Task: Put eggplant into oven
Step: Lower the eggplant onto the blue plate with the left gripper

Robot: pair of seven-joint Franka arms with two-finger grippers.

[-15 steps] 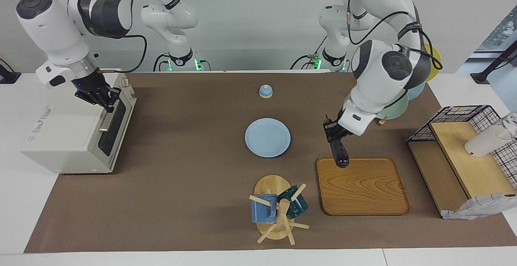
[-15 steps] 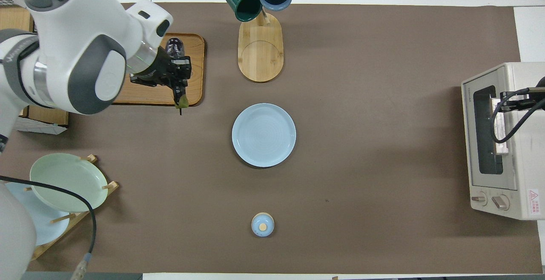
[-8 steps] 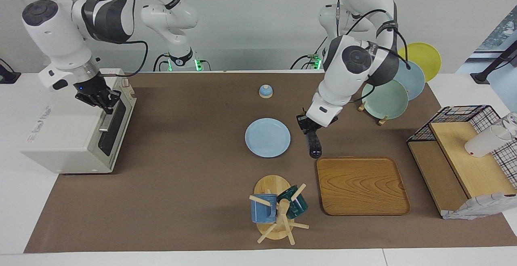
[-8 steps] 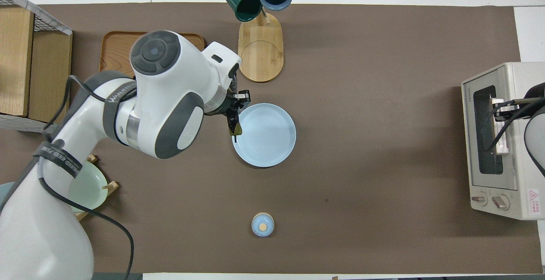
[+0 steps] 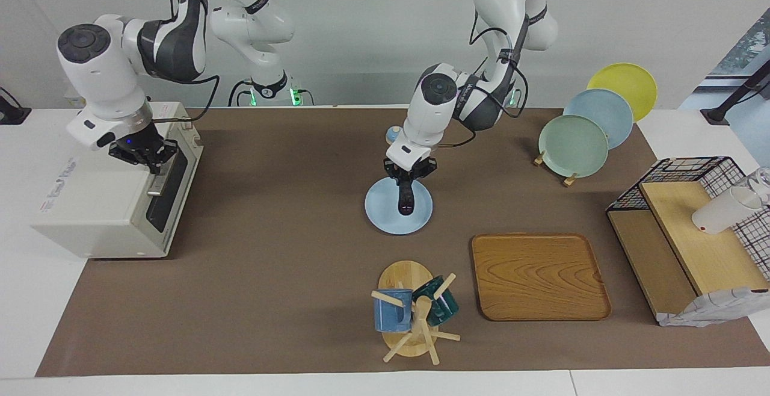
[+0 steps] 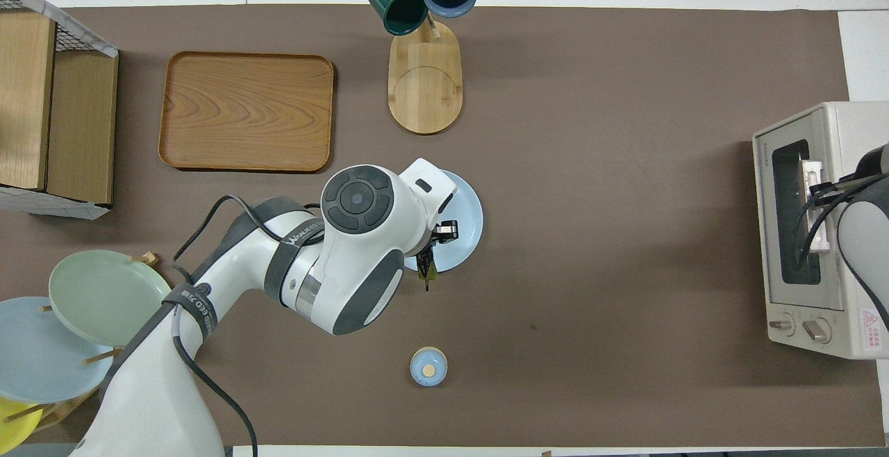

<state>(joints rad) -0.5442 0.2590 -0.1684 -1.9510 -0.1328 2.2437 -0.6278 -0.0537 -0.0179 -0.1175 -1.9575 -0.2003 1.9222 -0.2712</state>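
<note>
Now eggplant (image 5: 406, 198) moved from tray (image 5: 539, 275), over plate (image 5: 385, 218)

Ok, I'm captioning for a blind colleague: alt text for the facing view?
The left gripper holds the eggplant over a light blue plate mid-table. The right gripper is shut at the handle of the closed oven.

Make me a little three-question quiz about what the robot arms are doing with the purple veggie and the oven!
1. True or false: the left gripper holds the eggplant.
2. The eggplant hangs over: A) the wooden tray B) the blue plate C) the mug rack
3. Which gripper is at the door handle of the oven?

Key: 1 true; 2 B; 3 the right gripper, shut on the handle.
</note>
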